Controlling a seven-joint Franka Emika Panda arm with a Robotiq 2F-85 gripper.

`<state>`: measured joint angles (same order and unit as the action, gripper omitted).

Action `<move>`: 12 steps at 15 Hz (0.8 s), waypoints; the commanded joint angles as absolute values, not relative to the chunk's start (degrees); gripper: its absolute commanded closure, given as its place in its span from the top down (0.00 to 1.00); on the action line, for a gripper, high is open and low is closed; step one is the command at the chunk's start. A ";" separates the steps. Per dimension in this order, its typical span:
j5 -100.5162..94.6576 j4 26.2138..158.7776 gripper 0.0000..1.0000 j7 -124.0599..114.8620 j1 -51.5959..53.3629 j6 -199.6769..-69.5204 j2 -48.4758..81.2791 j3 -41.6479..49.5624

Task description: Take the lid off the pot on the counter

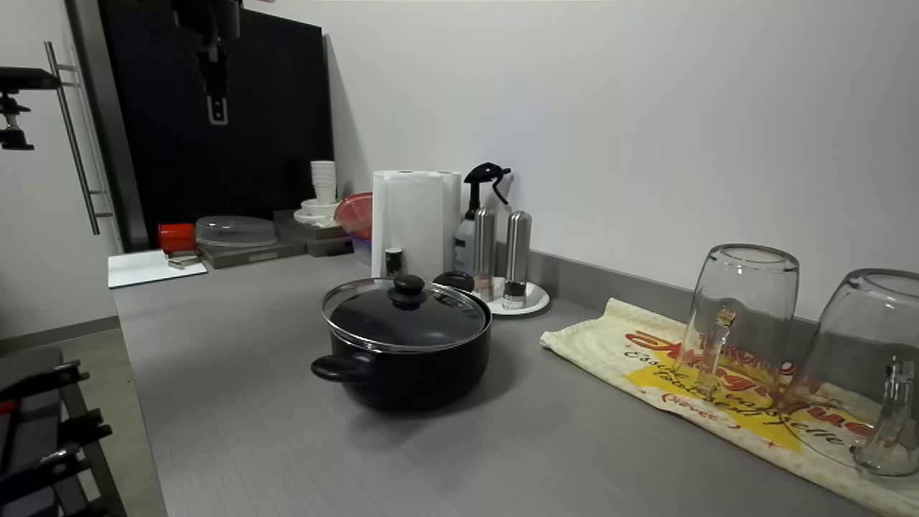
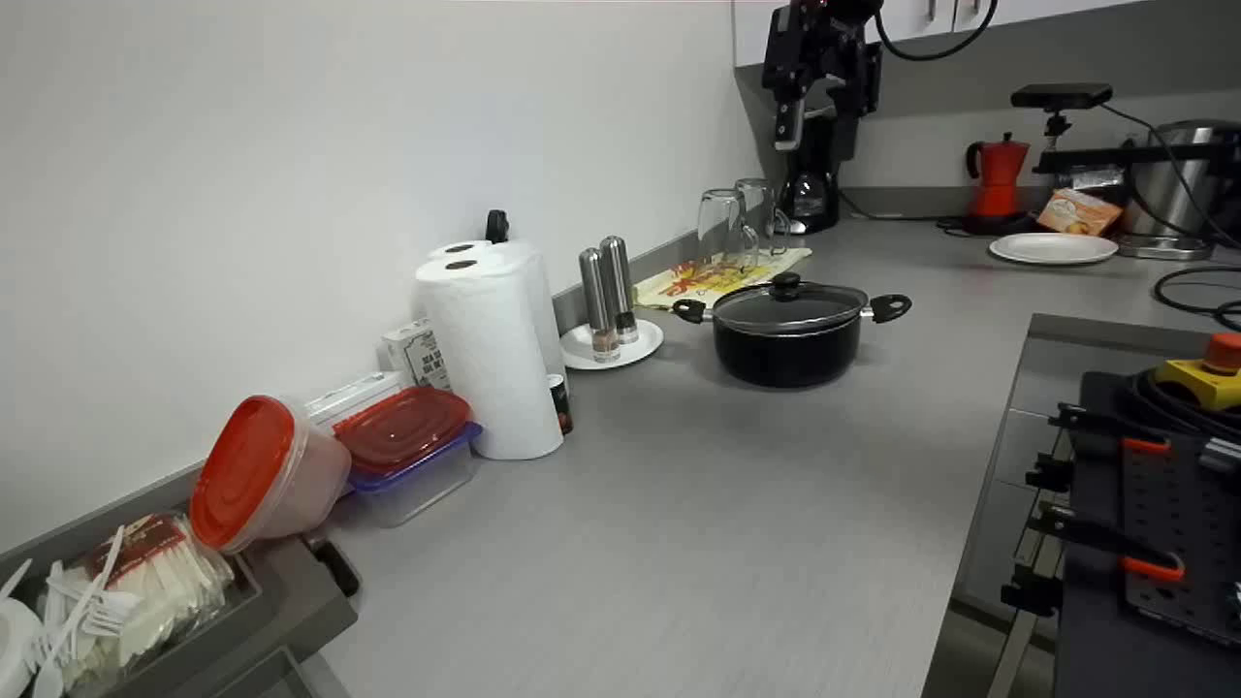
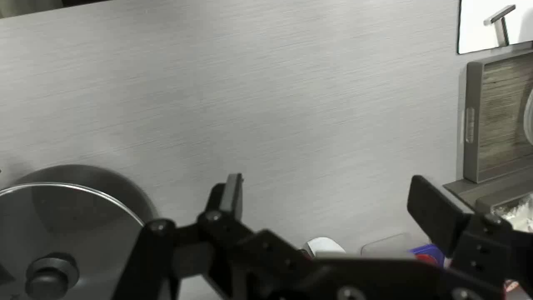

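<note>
The black pot (image 1: 423,380) stands on the grey counter (image 1: 244,402); the pot (image 2: 787,359) and counter (image 2: 679,553) show in both exterior views. The glass lid (image 1: 373,327) with its black knob rests on top of the pot; I also see the lid (image 2: 790,310) in an exterior view. In the wrist view the lid (image 3: 91,233) and part of the pot (image 3: 108,177) are at the lower left, partly cut off and behind a finger. My gripper (image 3: 327,179) is wide open with nothing between its fingers. The gripper (image 1: 217,111) is high above the counter, apart from the lid.
Paper towel rolls (image 2: 494,359) and two steel mills (image 2: 606,301) on a white plate stand by the wall near the pot. Upturned glass mugs (image 1: 743,323) stand on a cloth (image 1: 610,337). Plastic containers (image 2: 281,475) and grey trays (image 3: 472,121) are at the counter's other end.
</note>
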<state>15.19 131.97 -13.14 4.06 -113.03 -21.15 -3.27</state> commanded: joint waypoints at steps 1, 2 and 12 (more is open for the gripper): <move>15.33 131.84 1.00 -13.02 3.57 -112.84 -21.15 -3.67; 15.33 131.84 1.00 -13.02 3.57 -112.85 -21.15 -3.67; 12.43 129.32 1.00 -13.06 1.56 -116.07 -17.24 -3.01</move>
